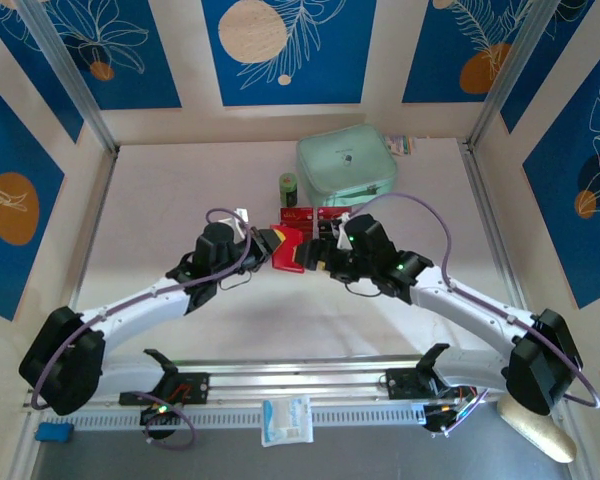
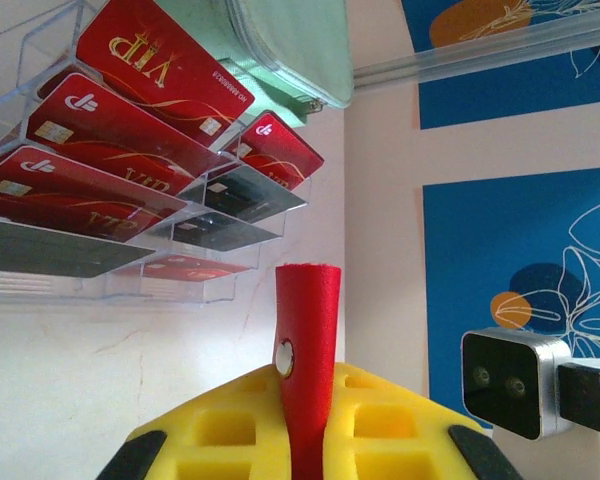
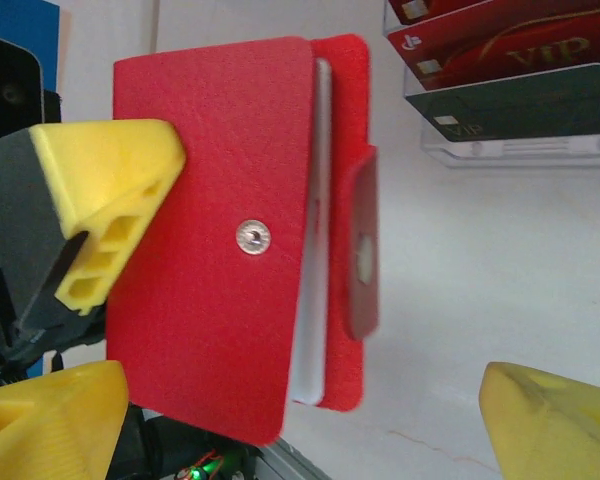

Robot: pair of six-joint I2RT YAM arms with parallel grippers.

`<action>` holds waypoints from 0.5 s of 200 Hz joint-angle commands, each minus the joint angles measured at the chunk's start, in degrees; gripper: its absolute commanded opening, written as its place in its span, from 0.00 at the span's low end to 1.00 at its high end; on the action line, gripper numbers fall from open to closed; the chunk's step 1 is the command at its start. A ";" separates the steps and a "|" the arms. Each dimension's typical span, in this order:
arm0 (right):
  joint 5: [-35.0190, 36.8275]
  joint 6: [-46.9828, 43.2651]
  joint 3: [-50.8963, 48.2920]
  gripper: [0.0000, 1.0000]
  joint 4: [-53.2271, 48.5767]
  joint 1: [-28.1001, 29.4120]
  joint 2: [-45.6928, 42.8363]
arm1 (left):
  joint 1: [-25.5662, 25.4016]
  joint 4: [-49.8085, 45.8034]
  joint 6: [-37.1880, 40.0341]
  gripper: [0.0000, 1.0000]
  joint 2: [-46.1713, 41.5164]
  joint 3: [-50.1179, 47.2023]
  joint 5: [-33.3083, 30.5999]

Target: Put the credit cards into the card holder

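Card holder (image 1: 290,250) is off the table at mid-workspace, clamped in the left gripper (image 1: 268,250). The right gripper (image 1: 325,255) sits just beside it on the opposite side.

Left wrist view: the holder (image 2: 308,310) stands edge-on and upright. It is pinched between the yellow finger pads (image 2: 230,420), which are pressed together on it. The silver snap stud (image 2: 284,357) faces left, just above the pads.

Right wrist view: the holder's (image 3: 220,240) broad red face is towards the camera, with the stud (image 3: 252,237) near its centre. The fold gapes slightly, so a pale inner edge (image 3: 315,250) shows along the right side, and the closing tab (image 3: 360,240) lies just beside it. One yellow finger of the left gripper (image 3: 100,200) presses on the holder's left face.

Right gripper (image 3: 300,385): fingers spread wide, one pad (image 3: 50,420) at lower left and the other at lower right. The holder's lower end hangs between them. The right-hand pad is well apart from it; I cannot tell whether the left-hand pad touches. Nothing is gripped.

Credit cards (image 2: 130,110), red and black, lie slotted in the clear plastic tray (image 2: 40,290) on the table beyond the holder. The tray stands just in front of the mint-green pouch (image 1: 347,165).
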 commanded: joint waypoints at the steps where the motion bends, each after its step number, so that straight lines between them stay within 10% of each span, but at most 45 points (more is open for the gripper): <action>1: -1.35 1.33 0.98 0.90 4.61 0.09 1.28 | -0.73 5.41 -1.87 0.00 0.61 0.75 0.60; 100: -6.84 7.25 -11.06 0.50 19.58 -6.57 -2.76 | -1.32 11.84 -6.73 0.00 1.71 1.18 0.55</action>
